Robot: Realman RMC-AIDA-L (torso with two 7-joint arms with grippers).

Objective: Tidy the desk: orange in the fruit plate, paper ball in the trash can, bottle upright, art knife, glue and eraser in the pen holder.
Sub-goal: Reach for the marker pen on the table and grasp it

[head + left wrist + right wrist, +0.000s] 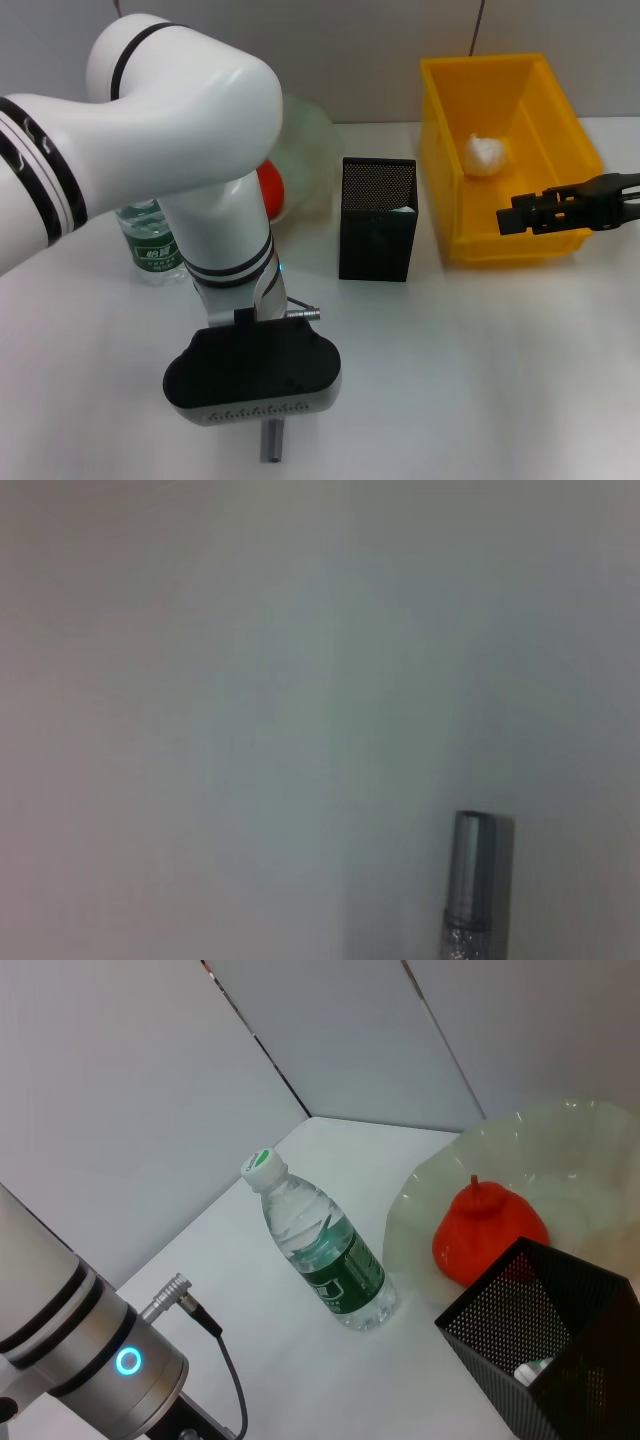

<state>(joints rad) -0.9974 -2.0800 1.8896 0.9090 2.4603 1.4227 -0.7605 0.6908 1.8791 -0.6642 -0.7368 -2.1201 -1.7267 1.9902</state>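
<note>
Most of the tidying looks done: your orange (488, 1230) sits in the plate (560, 1150), the paper ball (487, 154) lies inside the bin (455, 200), and the bottle (322, 1255) stands upright near the plate with its cap on. Something pale shows inside the holder (377, 220), but you cannot tell from here whether it is the glue, the eraser or both. What seems left is the knife (271, 441), a grey metallic stick lying on the surface (480, 380) at the near edge; only its end pokes out from under the left tool (254, 375), which hangs low right above it. That tool is partly open, but you cannot tell whether it has the knife, since its body hides its tips and the left wrist view shows only the knife end against bare surface. The right tool (506, 218) hangs at the bin's near wall with its tips set close together and nothing between them, as far as you can see. For room, the knife is close to the near edge, so there is little margin on that side. The stretch of surface between the knife and the holder is open, with the bin just beside the holder on the right.
</note>
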